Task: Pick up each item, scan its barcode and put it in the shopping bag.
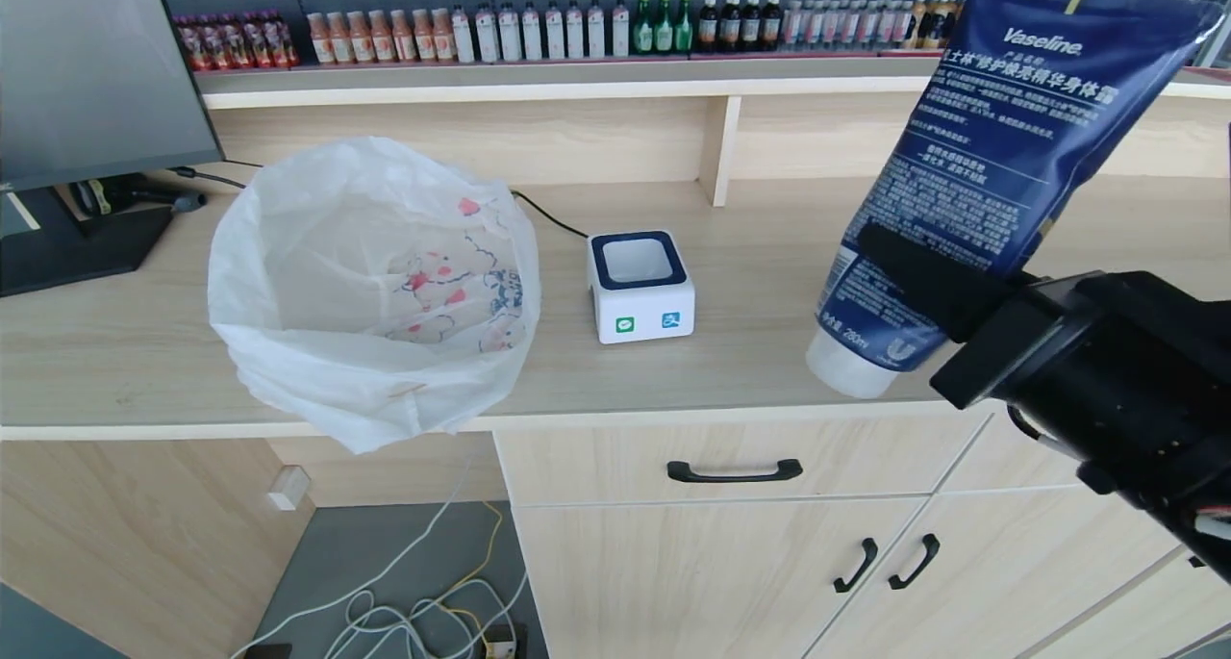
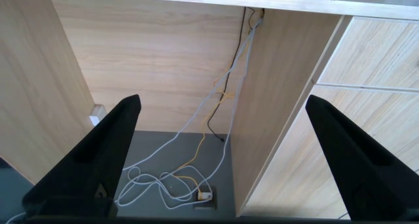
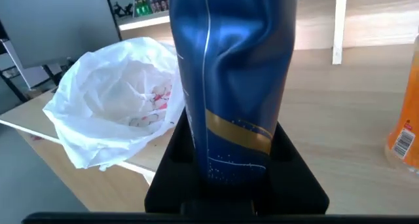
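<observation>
My right gripper (image 1: 947,298) is shut on a dark blue lotion tube (image 1: 1000,149) with a white cap (image 1: 851,368), held tilted in the air at the right, above the counter's front edge. The tube (image 3: 232,80) is pinched between the fingers in the right wrist view. The white barcode scanner (image 1: 640,286) sits mid-counter, left of the tube. The open white shopping bag (image 1: 370,274) stands at the counter's left front. My left gripper (image 2: 222,162) hangs open in front of the counter, facing a recess with cables.
A monitor (image 1: 91,72) stands at the far left on the wooden counter (image 1: 750,255). An orange bottle (image 3: 407,135) stands on the counter. A shelf of drink bottles (image 1: 577,29) runs along the back. Drawers and cupboard doors (image 1: 731,534) lie below.
</observation>
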